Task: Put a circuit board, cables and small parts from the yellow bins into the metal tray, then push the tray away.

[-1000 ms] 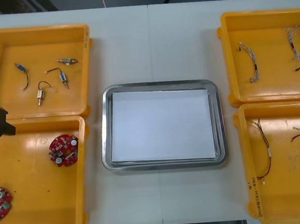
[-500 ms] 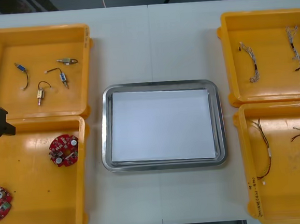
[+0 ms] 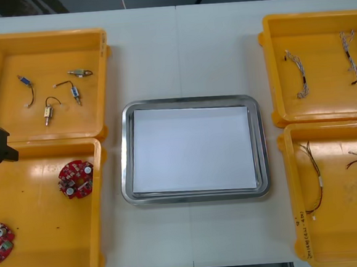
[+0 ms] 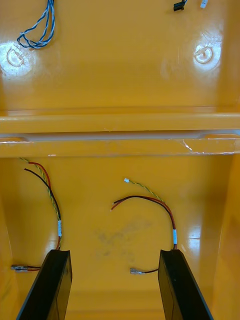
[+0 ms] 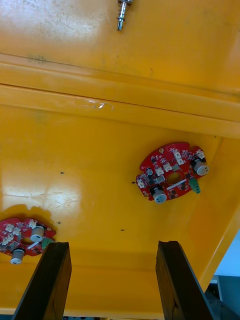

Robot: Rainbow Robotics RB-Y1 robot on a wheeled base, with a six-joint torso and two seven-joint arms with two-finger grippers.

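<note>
Small metal part (image 5: 121, 12), beyond the far wall of the yellow bin (image 5: 120, 107): cropped by frame edge, kind indeterminable.

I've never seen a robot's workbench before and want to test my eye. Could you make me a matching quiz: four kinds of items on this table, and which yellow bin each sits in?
Items:
1. circuit boards
2. small metal parts
3. blue and white cables
4. red and yellow cables

Places (sides are the robot's own):
A. far right bin
B. near left bin
C. near right bin
D. far left bin

Pairs: 1-B, 2-D, 3-A, 4-C.
</note>
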